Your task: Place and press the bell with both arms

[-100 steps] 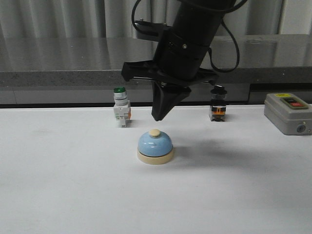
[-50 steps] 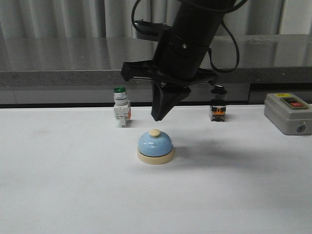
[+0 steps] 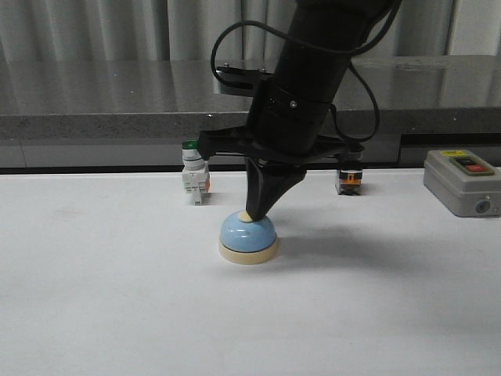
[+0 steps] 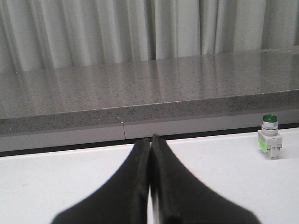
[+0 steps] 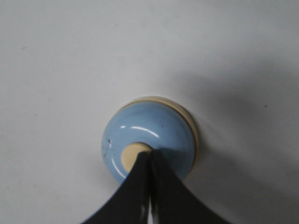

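Observation:
The light-blue bell (image 3: pixel 247 234) with its cream base stands on the white table (image 3: pixel 117 298) in the middle of the front view. My right gripper (image 3: pixel 255 211) is shut, pointing down at a slant, and its tips rest on the bell's cream knob (image 5: pixel 131 155). The right wrist view looks down on the bell's dome (image 5: pixel 145 128), where the right gripper's (image 5: pixel 149 152) closed tips cover part of the knob. My left gripper (image 4: pixel 150 138) is shut with nothing in it. It shows only in the left wrist view, low over the table, away from the bell.
A green-capped white push-button switch (image 3: pixel 193 177) stands behind the bell to the left, also seen as the switch (image 4: pixel 270 142) in the left wrist view. A black and orange switch (image 3: pixel 347 179) sits behind the right arm. A grey box with a red button (image 3: pixel 465 182) stands at far right. A grey ledge (image 3: pixel 94 117) runs behind the table.
My right gripper has come straight down from above the bell until its shut tips touch the knob. The bell has stayed in place.

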You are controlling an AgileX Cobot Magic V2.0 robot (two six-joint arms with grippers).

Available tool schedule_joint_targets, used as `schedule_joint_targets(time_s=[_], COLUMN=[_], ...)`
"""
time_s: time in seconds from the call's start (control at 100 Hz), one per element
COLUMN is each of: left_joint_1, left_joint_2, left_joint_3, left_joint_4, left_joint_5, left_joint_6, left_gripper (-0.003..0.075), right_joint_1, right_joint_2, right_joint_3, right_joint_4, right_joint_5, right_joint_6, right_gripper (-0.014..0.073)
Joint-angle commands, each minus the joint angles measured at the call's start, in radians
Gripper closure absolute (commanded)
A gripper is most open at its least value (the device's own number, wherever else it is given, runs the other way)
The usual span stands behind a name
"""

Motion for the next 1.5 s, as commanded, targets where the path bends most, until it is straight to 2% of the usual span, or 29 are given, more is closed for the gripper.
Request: schedule_joint_targets(time_s=[0.0,0.18,0.41,0.84,1.11,1.49], left_joint_1=[0.005,0.005,0.005,0.005,0.005,0.005], left_joint_2=[-0.03,-0.03,-0.03,-0.03,-0.03,-0.03], left_joint_3=[0.041,0.041,0.041,0.041,0.041,0.041], left_joint_4=[-0.001,-0.001,-0.001,-0.001,-0.001,-0.001], left_joint_5=[-0.079,-0.079,-0.079,-0.079,-0.079,-0.079], left_joint_6=[-0.016,-0.016,-0.016,-0.016,-0.016,-0.016], left_gripper=[0.0741,0.0741,0.0741,0.0741,0.0741,0.0741], right_joint_1=[0.001,0.001,-0.006,-0.102,-0.224,-0.406], right_joint_2=[-0.047,-0.061,-0.181,-0.43,-0.659,-1.124], right_joint_3=[-0.029,-0.082,-0.107,-0.07,0.207,0.706], right_joint_4=[0.015,0.012,-0.038,-0.135,-0.157,-0.158], right_joint_5=[-0.01,0.055,0.051,0.114,-0.011,-0.337], right_joint_6=[-0.013,-0.013,-0.013,-0.013,-0.013,-0.012], right_gripper=[0.0654,0.0654,0.0654,0.0654,0.0654,0.0654])
